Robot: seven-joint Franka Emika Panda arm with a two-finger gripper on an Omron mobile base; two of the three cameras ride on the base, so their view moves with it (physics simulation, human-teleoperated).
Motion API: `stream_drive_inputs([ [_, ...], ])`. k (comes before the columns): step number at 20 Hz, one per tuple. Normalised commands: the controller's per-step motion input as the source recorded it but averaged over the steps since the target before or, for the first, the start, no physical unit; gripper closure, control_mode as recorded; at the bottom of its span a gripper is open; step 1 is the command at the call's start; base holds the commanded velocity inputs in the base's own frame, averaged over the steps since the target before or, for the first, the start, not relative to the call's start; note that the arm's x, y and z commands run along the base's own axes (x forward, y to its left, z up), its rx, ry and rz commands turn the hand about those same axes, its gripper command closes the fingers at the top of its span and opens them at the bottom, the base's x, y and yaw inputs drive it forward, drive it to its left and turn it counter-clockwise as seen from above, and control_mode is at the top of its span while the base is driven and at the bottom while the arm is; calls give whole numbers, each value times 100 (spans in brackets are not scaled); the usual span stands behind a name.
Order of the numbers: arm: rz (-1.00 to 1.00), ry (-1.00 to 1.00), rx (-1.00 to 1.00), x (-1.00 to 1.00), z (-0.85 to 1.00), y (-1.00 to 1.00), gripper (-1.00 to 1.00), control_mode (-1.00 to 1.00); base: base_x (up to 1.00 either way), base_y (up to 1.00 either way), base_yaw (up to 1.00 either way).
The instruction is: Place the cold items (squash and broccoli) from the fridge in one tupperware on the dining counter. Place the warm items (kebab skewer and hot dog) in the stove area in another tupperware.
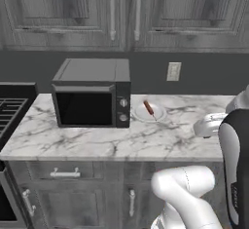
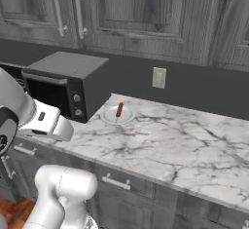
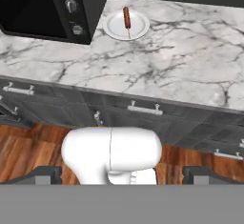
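Starting on the warm items, you have the hand [image 3: 122, 173] fully open and empty, so reach over the counter [image 3: 181, 70] to the kebab skewer [image 3: 127, 18] lying on its plate [image 3: 114, 25] beside the microwave [image 3: 43, 8].

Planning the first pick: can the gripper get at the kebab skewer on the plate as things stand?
Probably yes. The kebab skewer lies uncovered on the white plate beside the microwave, with bare counter in front. The gripper is open but well back.

Microwave [image 1: 92, 94] is faced from front-left and front-right by base views; hand view, overlooking bench [image 3: 181, 61], shares it.
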Motion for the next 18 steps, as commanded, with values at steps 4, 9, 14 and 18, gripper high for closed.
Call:
stream_drive_inputs([
  [4,0,0,0,0,0,0,-100,100,87,21,-26],
  [9,0,5,0,14,-12,-2,-100,-100,56,1,-13],
  [14,0,13,4,82,-61,-17,-100,-100,0,0,0],
  [18,0,4,0,100,-52,1,-100,-100,0,0,0],
])
